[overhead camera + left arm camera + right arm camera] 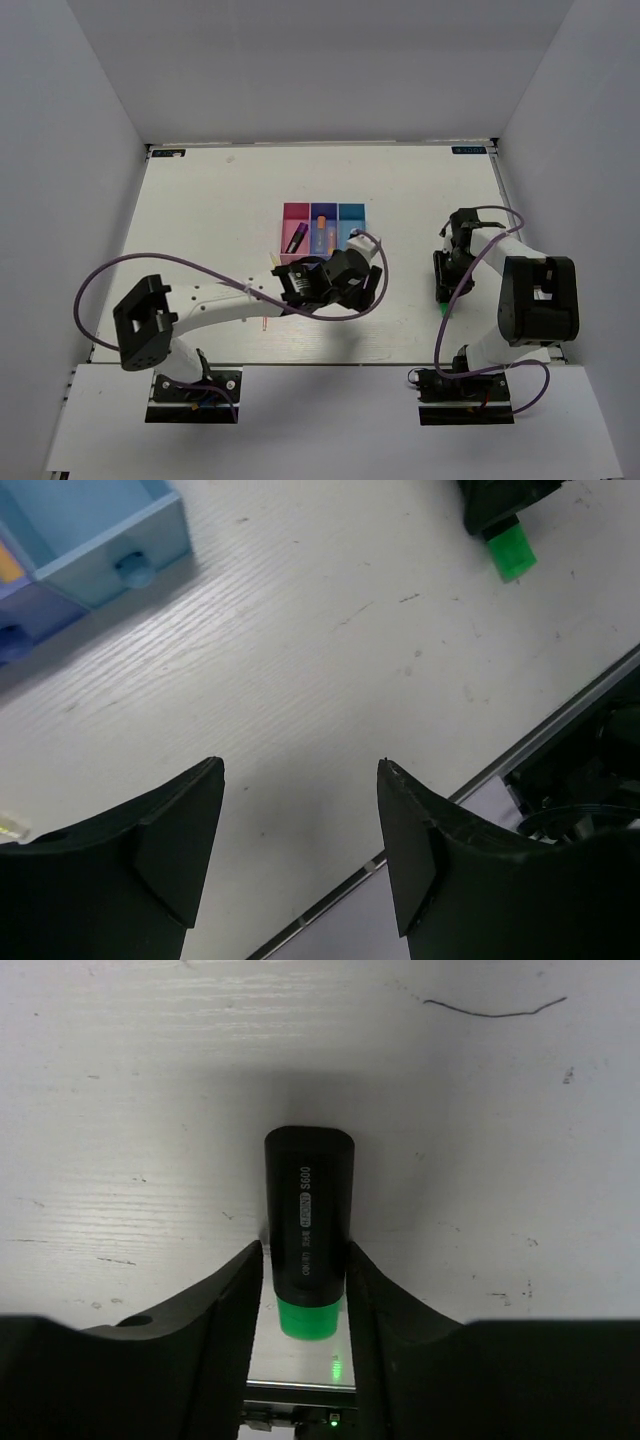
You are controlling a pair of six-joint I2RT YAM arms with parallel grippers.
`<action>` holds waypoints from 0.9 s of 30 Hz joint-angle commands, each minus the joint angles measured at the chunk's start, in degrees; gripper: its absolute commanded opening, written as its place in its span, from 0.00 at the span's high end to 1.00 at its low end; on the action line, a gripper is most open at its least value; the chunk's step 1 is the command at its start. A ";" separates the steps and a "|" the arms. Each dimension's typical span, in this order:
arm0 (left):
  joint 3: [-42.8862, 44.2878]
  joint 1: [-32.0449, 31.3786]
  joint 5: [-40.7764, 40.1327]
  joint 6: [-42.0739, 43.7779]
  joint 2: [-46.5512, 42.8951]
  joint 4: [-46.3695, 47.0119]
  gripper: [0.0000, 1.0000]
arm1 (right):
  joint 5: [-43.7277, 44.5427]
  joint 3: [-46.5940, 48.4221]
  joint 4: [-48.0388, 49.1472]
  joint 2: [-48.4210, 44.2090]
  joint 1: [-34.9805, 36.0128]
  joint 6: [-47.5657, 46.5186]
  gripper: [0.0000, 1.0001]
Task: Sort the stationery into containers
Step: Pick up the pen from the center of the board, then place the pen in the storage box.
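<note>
The right gripper (305, 1252) is closing in on the marker (308, 1200). Its fingers (225, 1300) are still closing on both sides of the black barrel, just above the green cap (308, 1318), and a small gap can be seen at the left finger. How firmly it will be held cannot be told. The marker lies flat on the table (500, 1110), not yet lifted, well to the right of the row of bins (323, 207) and nearer the front edge than they are.

The hold is being taken near one end, so most of the barrel reaches beyond the fingers. If it is lifted this way, the long end may be expected to droop or swivel. The marker could then be dropped short of the bins or laid across a rim instead of inside. A smooth barrel could also be squeezed out forward if the fingers bite off-centre.

The left gripper (300, 768) is held with its fingers wide apart and nothing between them. It hangs over bare table just in front of the teal end (120, 535) of the bins. With its purple cable (380, 255), it is placed on the direct way from the marker to the bins, so a straight carry could end in a knock between arms or a snagged cable.

A purple marker (297, 238) is lodged in the pink bin and an orange piece (321, 236) in the blue. A yellow pen (272, 258) lies just off the bins' front-left corner and could be swept aside by the left arm.
</note>
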 commanded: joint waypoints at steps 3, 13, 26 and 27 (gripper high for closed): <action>-5.02 -0.20 -7.03 0.86 -12.75 -0.94 0.27 | -0.34 -1.79 0.95 1.58 -0.33 0.13 0.66; -20.04 1.20 -21.35 -1.51 -35.44 -10.51 0.27 | -13.32 2.86 -1.85 -4.74 0.98 -2.95 0.83; -35.61 22.39 -10.64 -9.60 -44.79 -18.43 0.28 | -32.07 33.85 -0.73 1.83 16.16 6.00 0.84; -35.61 22.91 -10.29 -9.60 -43.56 -18.52 0.28 | -31.90 35.71 -0.37 3.50 17.58 7.23 0.84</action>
